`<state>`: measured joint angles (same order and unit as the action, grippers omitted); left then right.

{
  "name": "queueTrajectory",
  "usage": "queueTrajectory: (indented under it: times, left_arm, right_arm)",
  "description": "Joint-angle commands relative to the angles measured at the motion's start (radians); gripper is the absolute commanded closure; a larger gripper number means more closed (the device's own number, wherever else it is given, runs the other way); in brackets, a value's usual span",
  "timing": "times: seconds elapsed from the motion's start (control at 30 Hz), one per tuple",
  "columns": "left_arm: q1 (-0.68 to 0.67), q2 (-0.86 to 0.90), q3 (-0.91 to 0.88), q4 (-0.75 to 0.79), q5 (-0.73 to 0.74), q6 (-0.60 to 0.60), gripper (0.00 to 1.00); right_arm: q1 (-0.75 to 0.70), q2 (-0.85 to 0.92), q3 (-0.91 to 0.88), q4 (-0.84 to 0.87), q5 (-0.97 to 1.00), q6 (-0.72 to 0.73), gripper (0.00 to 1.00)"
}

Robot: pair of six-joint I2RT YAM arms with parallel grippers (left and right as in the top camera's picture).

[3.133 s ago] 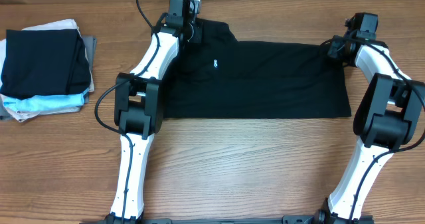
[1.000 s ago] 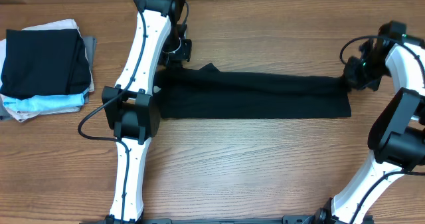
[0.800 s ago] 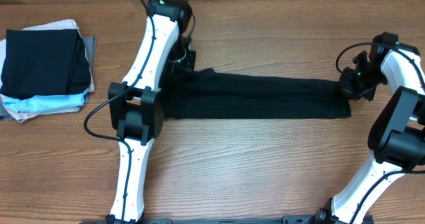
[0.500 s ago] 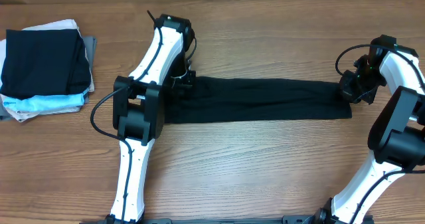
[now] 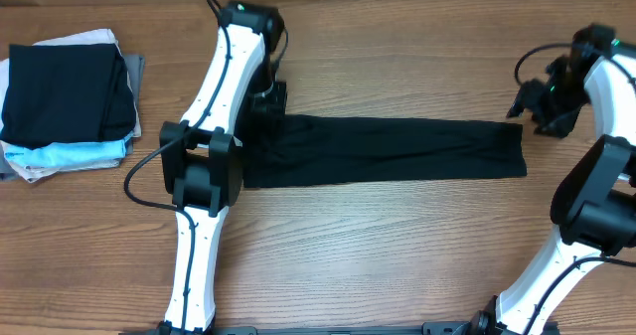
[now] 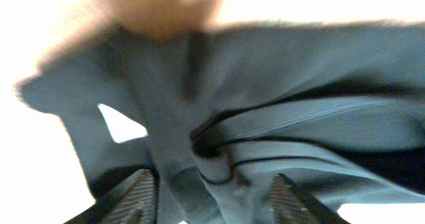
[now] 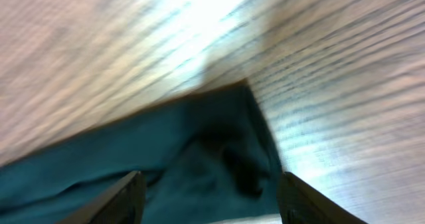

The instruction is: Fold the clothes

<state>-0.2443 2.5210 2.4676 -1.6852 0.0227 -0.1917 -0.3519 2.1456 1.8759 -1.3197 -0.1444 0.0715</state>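
A little while ago the black T-shirt lay spread out wide. Now it is folded over into one long thin strip on the table. A second ago both grippers were pinched shut on it, and now both have let go.

The left gripper has its fingers wide apart. A bunched lump of shirt sits right between them and just in front. It is not squeezing the cloth.

The right gripper is open too and holds nothing. It has gone up a bit, and the shirt's end corner lies below it and a little ahead.

The trouble could come on the left. The cloth is soft and lumpy there. If a finger snags it going up, the top layer could come along and the fold would flop open. If the next grab gets only the top layer, the strip would open too.
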Motion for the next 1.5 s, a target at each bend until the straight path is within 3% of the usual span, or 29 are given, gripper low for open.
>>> queueTrajectory:
  times: [0.0, 0.07, 0.1, 0.13, 0.17, 0.2, 0.23, 0.27, 0.33, 0.5, 0.83, 1.17, 1.47]
  left_arm:
    - [0.002, -0.079, 0.105, -0.005, 0.050, -0.026, 0.28]
    - [-0.001, -0.092, 0.120, -0.005, 0.089, -0.026, 0.29]
    - [-0.003, -0.095, 0.120, -0.005, 0.108, -0.025, 0.36]
    - [-0.006, -0.095, 0.120, -0.005, 0.118, -0.024, 0.53]
    - [-0.009, -0.095, 0.119, -0.005, 0.131, -0.020, 0.77]
    - [-0.013, -0.092, 0.114, -0.005, 0.143, -0.022, 0.96]
    - [-0.018, -0.091, 0.108, -0.004, 0.155, -0.021, 0.96]
    - [-0.022, -0.088, 0.102, -0.004, 0.159, -0.021, 0.96]
    - [-0.033, -0.088, 0.080, 0.001, 0.153, -0.019, 0.96]
    - [-0.053, -0.088, -0.016, 0.062, 0.150, -0.018, 0.96]
    - [-0.042, -0.088, -0.275, 0.182, 0.154, -0.018, 0.96]
    - [-0.042, -0.088, -0.302, 0.213, 0.154, -0.018, 0.96]
    - [-0.035, -0.088, -0.302, 0.213, 0.154, -0.018, 0.96]
  right_arm:
    - [0.011, -0.061, 0.111, -0.070, -0.031, -0.020, 0.32]
    - [0.018, -0.068, 0.140, -0.118, -0.048, -0.019, 0.33]
    - [0.025, -0.072, 0.142, -0.140, -0.071, -0.020, 0.34]
    - [0.031, -0.073, 0.141, -0.161, -0.096, -0.020, 0.39]
    - [0.039, -0.073, 0.140, -0.180, -0.122, -0.020, 0.45]
    - [0.052, -0.072, 0.133, -0.195, -0.151, -0.020, 0.57]
    - [0.066, -0.072, 0.123, -0.200, -0.178, -0.020, 0.75]
    - [0.083, -0.072, 0.114, -0.201, -0.205, -0.023, 0.85]
    - [0.130, -0.072, 0.087, -0.185, -0.267, -0.051, 0.96]
    - [0.268, -0.071, -0.005, -0.087, -0.303, -0.071, 0.96]
    - [0.520, -0.069, -0.256, 0.253, -0.388, 0.029, 0.96]
    - [0.623, -0.068, -0.414, 0.567, -0.270, 0.274, 0.96]
    - [0.652, -0.068, -0.477, 0.681, -0.248, 0.300, 0.96]
